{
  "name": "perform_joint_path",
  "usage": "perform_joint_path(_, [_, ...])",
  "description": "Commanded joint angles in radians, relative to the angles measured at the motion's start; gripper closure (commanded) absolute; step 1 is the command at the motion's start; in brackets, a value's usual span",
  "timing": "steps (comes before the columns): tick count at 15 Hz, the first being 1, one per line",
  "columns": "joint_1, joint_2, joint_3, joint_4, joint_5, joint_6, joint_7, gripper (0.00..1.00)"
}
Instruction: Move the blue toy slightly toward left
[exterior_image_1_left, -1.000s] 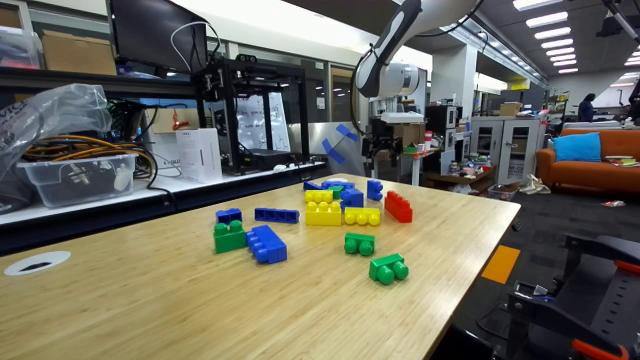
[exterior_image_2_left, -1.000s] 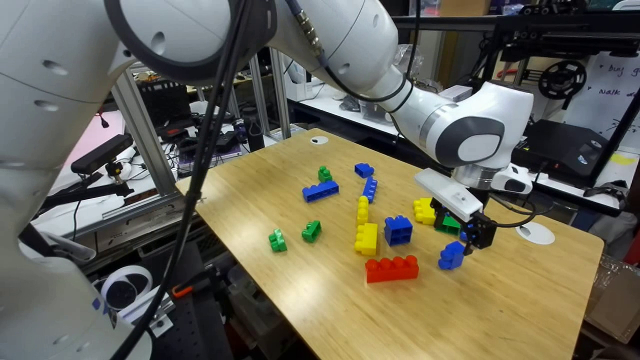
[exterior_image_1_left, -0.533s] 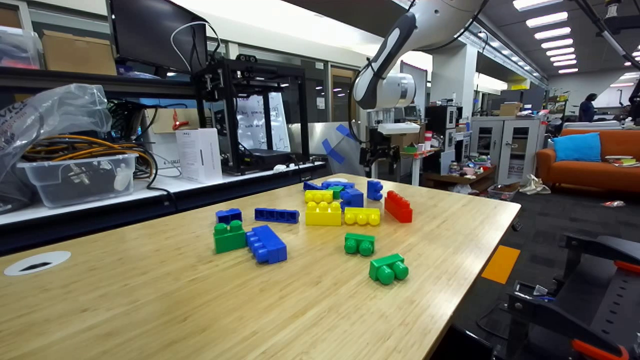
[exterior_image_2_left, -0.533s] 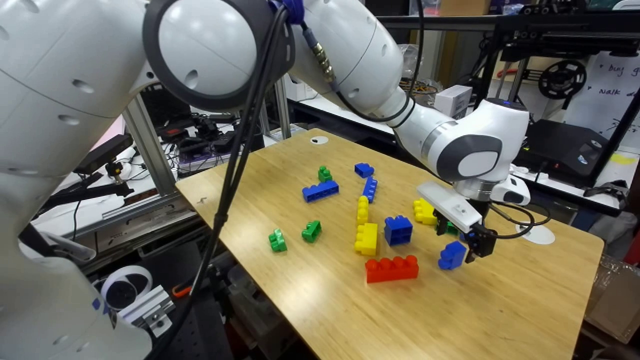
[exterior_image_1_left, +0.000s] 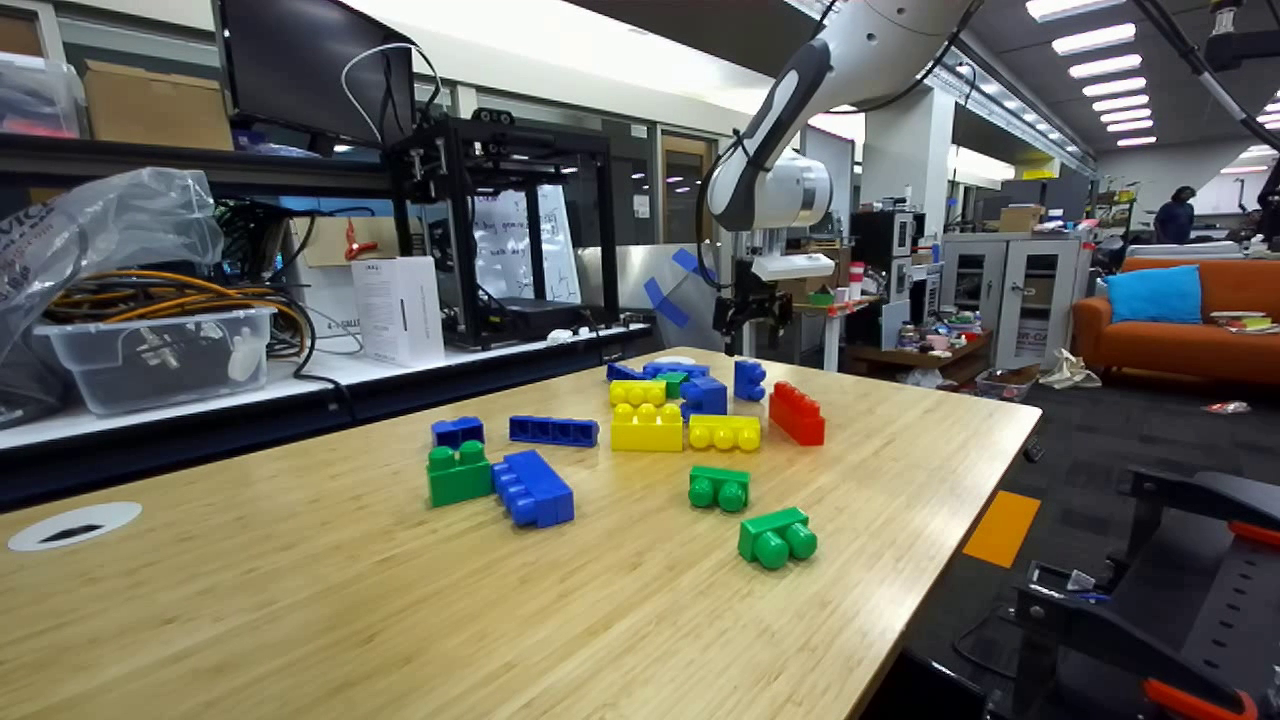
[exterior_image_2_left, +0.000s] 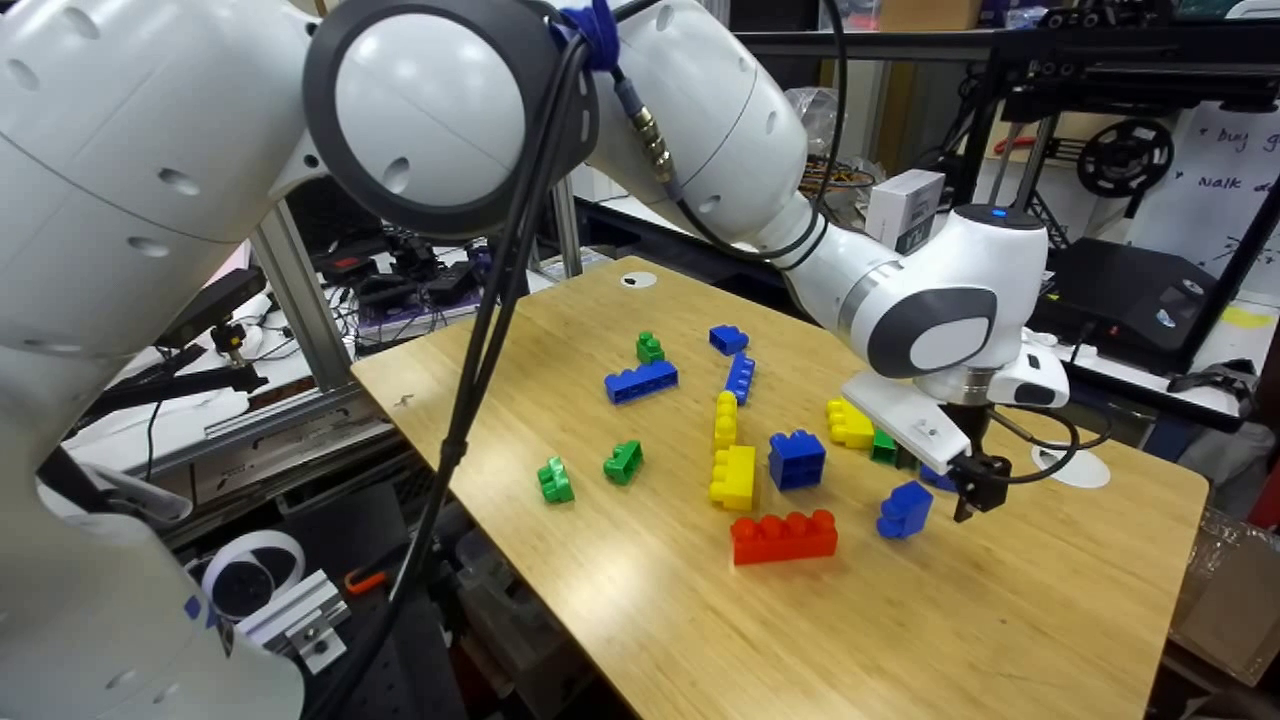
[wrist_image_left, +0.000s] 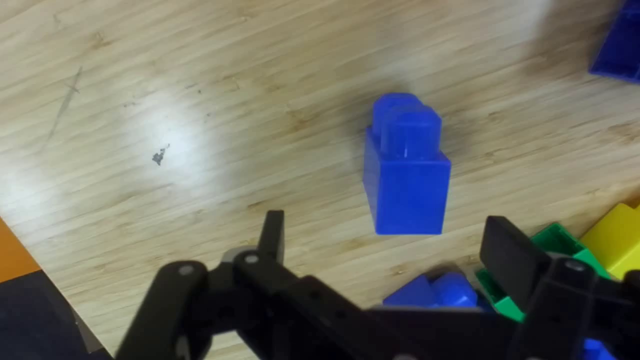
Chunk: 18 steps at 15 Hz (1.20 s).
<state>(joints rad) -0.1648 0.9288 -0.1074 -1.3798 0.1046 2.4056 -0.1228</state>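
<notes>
The blue toy, a small chunky brick with two studs, stands on the table in both exterior views (exterior_image_1_left: 748, 381) (exterior_image_2_left: 904, 511). In the wrist view the blue toy (wrist_image_left: 412, 197) is above the line between the fingertips, nearer the right finger, its studs pointing up the picture. My gripper (wrist_image_left: 385, 219) is open and empty, its fingers wide apart. In both exterior views the gripper (exterior_image_1_left: 755, 340) (exterior_image_2_left: 934, 488) hangs above the table, close beside the blue toy, apart from it. The far finger is partly hidden in an exterior view.
Blue (wrist_image_left: 412, 292) and green (wrist_image_left: 510, 307) bricks lie under the gripper's right side, beside a yellow brick (wrist_image_left: 617, 240). A red brick (exterior_image_2_left: 783, 538) and a larger blue brick (exterior_image_2_left: 797, 462) stand near the toy. More bricks lie farther along the table (exterior_image_2_left: 1000, 620).
My gripper has come down towards the table and shifted slightly, to the left in an exterior view and to the right in an exterior view. The bricks have not moved.
</notes>
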Motion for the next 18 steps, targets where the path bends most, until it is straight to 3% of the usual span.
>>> perform_joint_path(1, [-0.013,-0.014,0.018,-0.037,-0.021,0.040,0.015,0.00])
perform_joint_path(18, [-0.017,-0.037,0.049,-0.183,-0.018,0.166,-0.004,0.00])
